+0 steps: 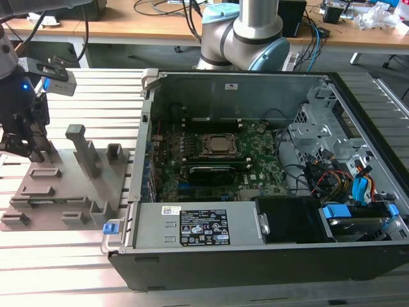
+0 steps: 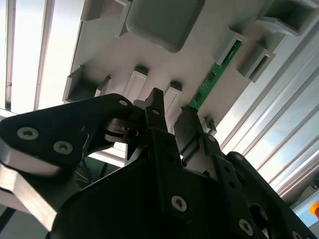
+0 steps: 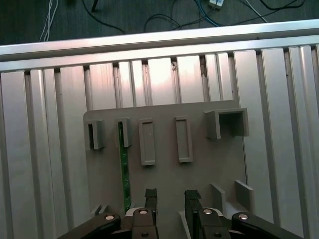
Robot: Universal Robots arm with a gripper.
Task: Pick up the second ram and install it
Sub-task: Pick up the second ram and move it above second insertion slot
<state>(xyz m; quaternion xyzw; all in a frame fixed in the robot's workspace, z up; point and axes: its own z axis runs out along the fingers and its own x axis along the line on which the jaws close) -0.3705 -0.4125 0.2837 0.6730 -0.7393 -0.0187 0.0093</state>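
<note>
Ribbed aluminium table with a wooden desk and cables behind it. In the exterior view, an open computer case occupies the centre and the exterior view's right. Its green motherboard is exposed, with the processor socket near the middle and a long dark card just beside it. The arm's base rises behind the case.

At the exterior view's left, a gray fixture plate with raised slots and posts lies flat on the table. The gripper hangs over its far-left part.

In both wrist views, the second ram stands on edge in a narrow slot of the fixture plate and appears as a thin green strip. The gripper has its fingers spread apart with nothing between them. In the first wrist view the second ram runs just beside one finger, outside the gap; whether it touches that finger cannot be told.
</note>
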